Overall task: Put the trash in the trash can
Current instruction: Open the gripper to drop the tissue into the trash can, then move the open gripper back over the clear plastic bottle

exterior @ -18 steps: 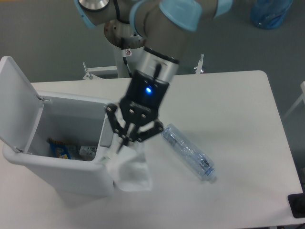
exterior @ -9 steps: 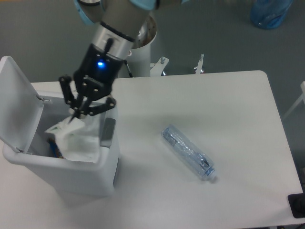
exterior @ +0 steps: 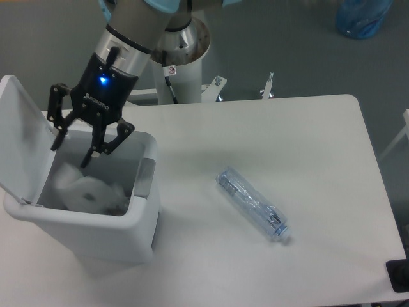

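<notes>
The white trash can (exterior: 121, 233) stands at the table's left with its flip lid (exterior: 22, 131) swung up and a grey panel on its right side. A crumpled white sheet (exterior: 83, 190) lies inside it, blurred. My gripper (exterior: 75, 151) hangs just above the can's opening, fingers spread open with nothing between them. The crushed clear plastic bottle (exterior: 252, 203) with its white cap lies on the table to the right of the can, well away from the gripper.
The arm's base column (exterior: 185, 61) stands behind the table's far edge. A blue bag (exterior: 361, 18) sits on the floor at the top right. A dark object (exterior: 399, 275) shows at the lower right corner.
The gripper carried the white sheet from the can's right side over its opening, then opened. The sheet dropped into the can. The bottle has not moved.
</notes>
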Robot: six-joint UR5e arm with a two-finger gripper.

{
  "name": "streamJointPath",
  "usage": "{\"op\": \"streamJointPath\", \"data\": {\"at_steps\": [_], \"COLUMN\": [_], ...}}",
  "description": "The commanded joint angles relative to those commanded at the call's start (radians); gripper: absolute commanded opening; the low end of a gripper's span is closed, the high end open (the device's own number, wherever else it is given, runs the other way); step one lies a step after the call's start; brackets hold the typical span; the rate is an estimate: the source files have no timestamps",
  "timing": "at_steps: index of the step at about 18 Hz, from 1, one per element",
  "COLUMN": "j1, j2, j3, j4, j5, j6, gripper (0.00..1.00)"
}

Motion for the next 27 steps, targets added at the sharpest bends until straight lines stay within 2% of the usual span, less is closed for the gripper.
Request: {"op": "streamJointPath", "data": {"at_steps": [3, 5, 10, 14, 17, 20, 22, 27], "j1": [0.050, 0.093, 0.169, 0.192, 0.258, 0.324, 0.333, 0.322], "j2": [-0.008, -0.032, -0.175, -0.235, -0.294, -0.333, -0.351, -0.387], "j3": [0.032, 0.067, 0.187, 0.215, 0.239, 0.276, 0.293, 0.255], "j4": [-0.002, -0.002, -0.011, -0.012, -0.023, -0.096, -0.156, -0.248], "j5": [0.000, 0.000, 0.014, 0.194, 0.215, 0.239, 0.283, 0.481], "j6": [-0.008, -0.015, -0.048, -0.066, -0.069, -0.066, -0.063, -0.055], "gripper": [1.00, 1.00, 1.00, 1.00, 1.00, 1.00, 1.00, 1.00]}}
